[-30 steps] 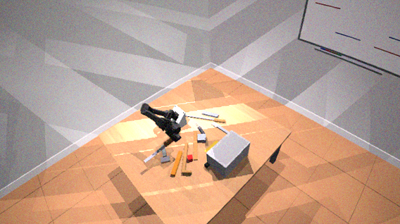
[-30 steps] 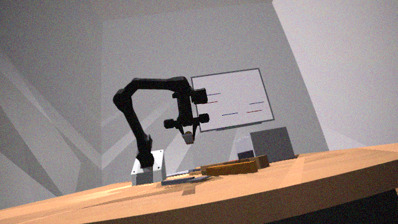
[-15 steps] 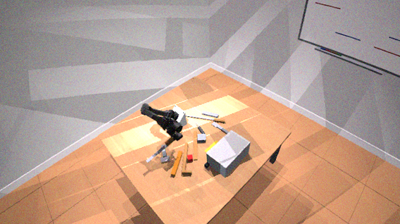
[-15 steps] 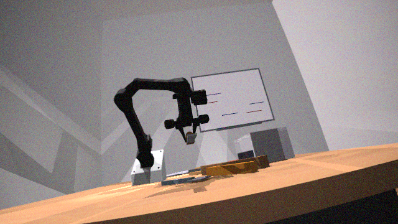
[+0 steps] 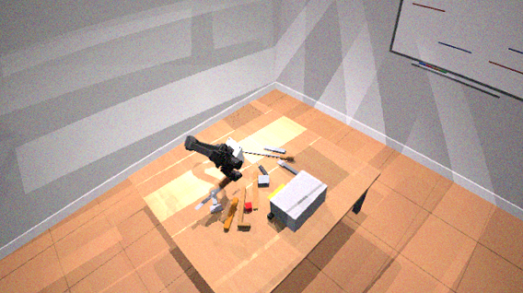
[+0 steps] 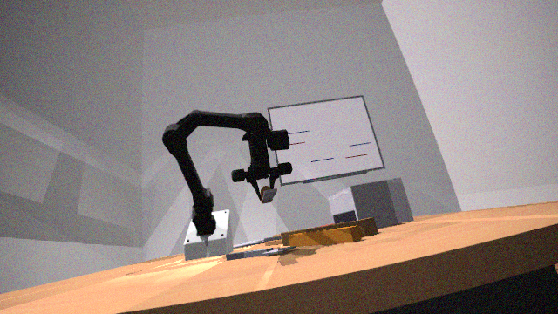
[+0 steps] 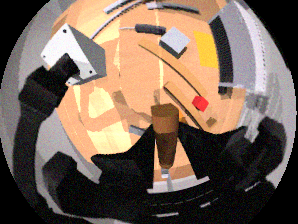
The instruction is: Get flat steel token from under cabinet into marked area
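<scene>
Clenched on the brown wooden handle of a long tool point(image 7: 164, 137), the black parallel-jaw hand point(image 6: 262, 180) hangs above the wooden worktop point(image 5: 269, 257), well clear of its surface. In the wrist view the handle runs straight out between the two dark fingers, round and grained, darker at its near end. From the side, the tool's far end shows as a small flat grey piece just below the fingertips, tilted. From above, a thin pale grey shaft with a small grey head at its end reaches from the hand towards the near-left part of the worktop.

The flat steel token itself cannot be made out in any view. The grey box-shaped cabinet point(image 5: 298, 200) stands on the right part of the worktop, with a yellow marked patch point(image 5: 276, 191) just beside its front edge, facing the arm.

Between the hand and the cabinet lie several loose things: an orange bar point(image 5: 230, 214), two pale wooden sticks point(image 5: 243, 208) side by side, a small red cube point(image 5: 248, 206) touching or nearly touching them, and a grey-headed block tool point(image 5: 263, 179) near the yellow patch. Farther back lie two short grey rods point(image 5: 275, 149) and a thin dark rod.
</scene>
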Tool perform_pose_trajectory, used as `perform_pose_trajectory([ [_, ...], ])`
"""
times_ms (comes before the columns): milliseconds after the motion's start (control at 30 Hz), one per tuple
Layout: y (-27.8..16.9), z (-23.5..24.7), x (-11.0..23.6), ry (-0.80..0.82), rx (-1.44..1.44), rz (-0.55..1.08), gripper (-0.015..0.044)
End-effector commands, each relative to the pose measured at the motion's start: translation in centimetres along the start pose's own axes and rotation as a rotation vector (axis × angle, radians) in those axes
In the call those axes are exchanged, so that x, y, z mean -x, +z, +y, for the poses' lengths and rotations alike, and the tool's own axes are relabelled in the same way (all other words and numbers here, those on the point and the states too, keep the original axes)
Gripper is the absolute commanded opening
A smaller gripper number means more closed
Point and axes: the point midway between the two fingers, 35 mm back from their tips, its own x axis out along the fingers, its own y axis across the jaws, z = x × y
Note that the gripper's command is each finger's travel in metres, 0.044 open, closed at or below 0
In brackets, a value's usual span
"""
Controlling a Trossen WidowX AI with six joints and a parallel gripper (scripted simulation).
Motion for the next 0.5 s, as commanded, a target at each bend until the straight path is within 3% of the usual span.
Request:
perform_pose_trajectory([
  [0,0.7,0.0,-0.1,0.001,0.010,0.008,0.0000],
  [467,3.0,-0.1,-0.1,0.002,0.013,0.007,0.0000],
])
